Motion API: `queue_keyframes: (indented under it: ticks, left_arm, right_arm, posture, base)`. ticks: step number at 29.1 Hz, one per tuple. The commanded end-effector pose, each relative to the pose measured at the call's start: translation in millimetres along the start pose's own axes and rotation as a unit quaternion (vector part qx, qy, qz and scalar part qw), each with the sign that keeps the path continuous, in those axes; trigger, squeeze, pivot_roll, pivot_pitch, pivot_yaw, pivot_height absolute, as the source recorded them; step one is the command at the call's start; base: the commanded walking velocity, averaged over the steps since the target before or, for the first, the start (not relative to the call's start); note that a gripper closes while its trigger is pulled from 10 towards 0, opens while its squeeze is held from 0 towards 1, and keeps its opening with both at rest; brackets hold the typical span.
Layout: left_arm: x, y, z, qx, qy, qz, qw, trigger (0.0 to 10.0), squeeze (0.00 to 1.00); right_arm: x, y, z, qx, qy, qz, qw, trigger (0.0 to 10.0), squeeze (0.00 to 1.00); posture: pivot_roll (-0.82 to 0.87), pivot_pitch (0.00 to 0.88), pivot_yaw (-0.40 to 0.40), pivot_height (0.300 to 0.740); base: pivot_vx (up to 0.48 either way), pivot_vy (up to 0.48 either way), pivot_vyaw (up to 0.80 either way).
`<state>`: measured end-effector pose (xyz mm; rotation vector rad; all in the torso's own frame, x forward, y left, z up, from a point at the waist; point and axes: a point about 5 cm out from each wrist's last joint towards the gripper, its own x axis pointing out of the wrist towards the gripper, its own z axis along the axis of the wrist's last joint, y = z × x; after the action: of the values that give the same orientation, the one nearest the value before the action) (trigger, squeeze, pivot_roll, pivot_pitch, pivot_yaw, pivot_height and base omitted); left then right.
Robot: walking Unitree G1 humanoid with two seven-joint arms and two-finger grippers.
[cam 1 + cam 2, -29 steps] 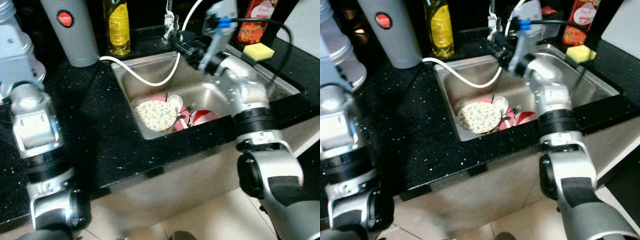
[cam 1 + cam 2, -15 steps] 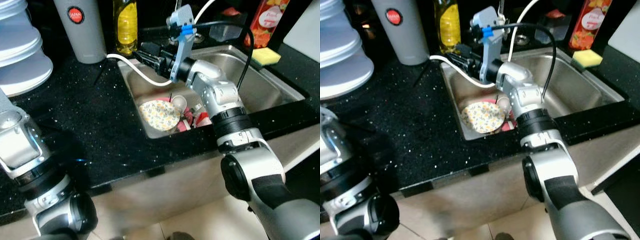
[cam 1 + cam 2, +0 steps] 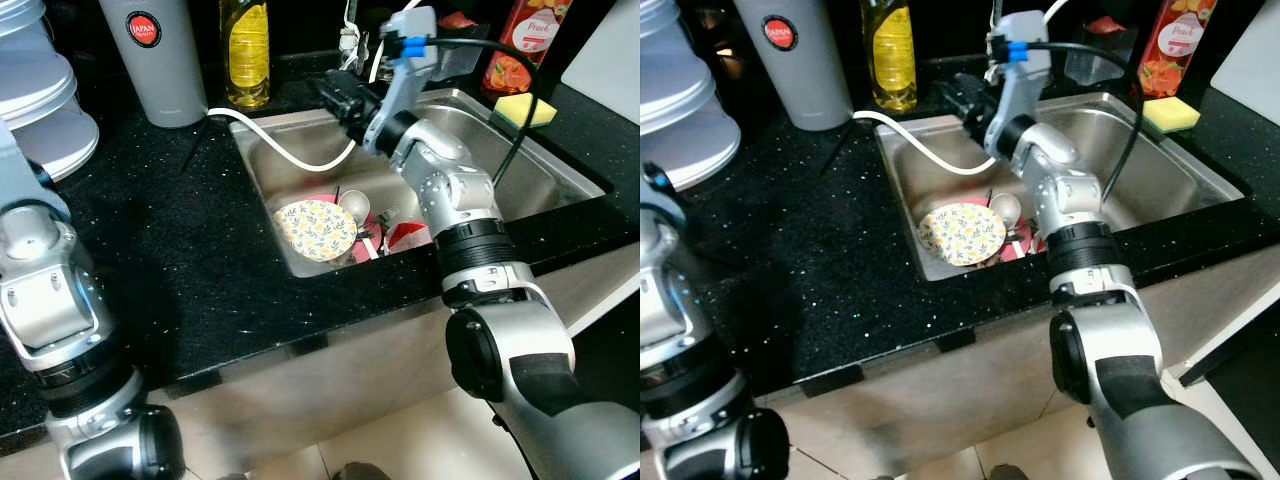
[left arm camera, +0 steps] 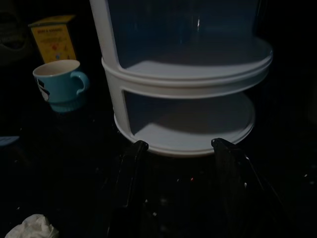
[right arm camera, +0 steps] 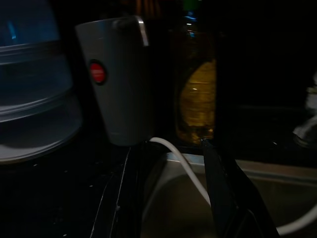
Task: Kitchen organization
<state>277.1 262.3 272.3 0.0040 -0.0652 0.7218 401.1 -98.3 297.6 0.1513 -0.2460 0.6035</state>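
Observation:
In the steel sink [image 3: 545,165] lie a floral plate [image 3: 315,225], red dishes [image 3: 405,235] and a spoon [image 3: 352,205]. My right gripper [image 3: 335,92] hovers over the sink's back left corner, above a white hose [image 3: 290,155]. In the right wrist view the right gripper [image 5: 168,146] stands open and holds nothing, pointing at a grey canister [image 5: 116,82] and a yellow oil bottle [image 5: 195,99]. My left gripper [image 4: 179,144] is open too, close in front of a white tiered rack [image 4: 188,84].
A yellow sponge [image 3: 527,108] and a red bottle [image 3: 515,45] sit behind the sink on the right. The black counter [image 3: 190,250] carries the rack [image 3: 40,100] at far left. A blue mug [image 4: 57,84], a yellow box [image 4: 52,42] and a crumpled white wad [image 4: 32,228] lie near the rack.
The head camera has shifted. My right gripper swung left toward the oil bottle, then back right a little over the sink's rear corner. It stays open.

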Motion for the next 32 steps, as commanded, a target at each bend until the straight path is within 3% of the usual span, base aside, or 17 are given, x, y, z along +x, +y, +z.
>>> queue_keyframes:
  ticks: [1,3,9,17,24,32]
  left_arm:
    - [-0.6,1.4,8,0.003,-0.023,-0.005,1.0,10.0,0.0]
    - [-0.8,1.0,10,0.014,-0.035,-0.012,0.999,10.0,0.0]
    - [-1.6,-1.2,4,0.015,-0.034,-0.023,0.999,10.0,0.0]
    - [-2.7,-3.6,1,0.015,-0.031,-0.029,0.999,10.0,0.0]
    - [-4.9,-7.9,1,0.017,-0.029,-0.036,0.999,10.0,0.0]
    - [-4.7,-7.7,-1,0.017,-0.026,-0.038,0.999,10.0,0.0]
  right_arm:
    - [-1.8,-4.6,-4,0.012,-0.001,-0.018,1.0,10.0,0.0]
    - [-4.8,-17.0,-9,0.011,0.011,-0.072,0.997,10.0,0.0]
    - [-8.4,-31.0,-7,0.028,0.01,-0.131,0.991,10.0,0.0]
    - [-10.0,-36.6,-6,0.035,0.007,-0.148,0.988,10.0,0.0]
    - [-11.2,-43.2,-5,0.03,0.011,-0.177,0.984,10.0,0.0]
    - [-11.0,-44.7,-6,0.03,0.014,-0.186,0.982,10.0,0.0]
  posture:
    - [0.09,0.039,-0.011,0.74]
    - [0.09,0.033,-0.01,0.74]
    - [0.09,0.031,-0.009,0.74]
    - [0.08,0.024,-0.012,0.74]
    - [0.08,0.022,-0.014,0.74]
    - [0.08,0.022,-0.015,0.74]
  base:
    - [0.0,0.0,0.0]
    - [0.0,0.0,0.0]
    - [0.0,0.0,0.53]
    - [0.0,0.0,0.8]
    - [0.0,0.0,0.08]
    - [0.0,0.0,0.8]
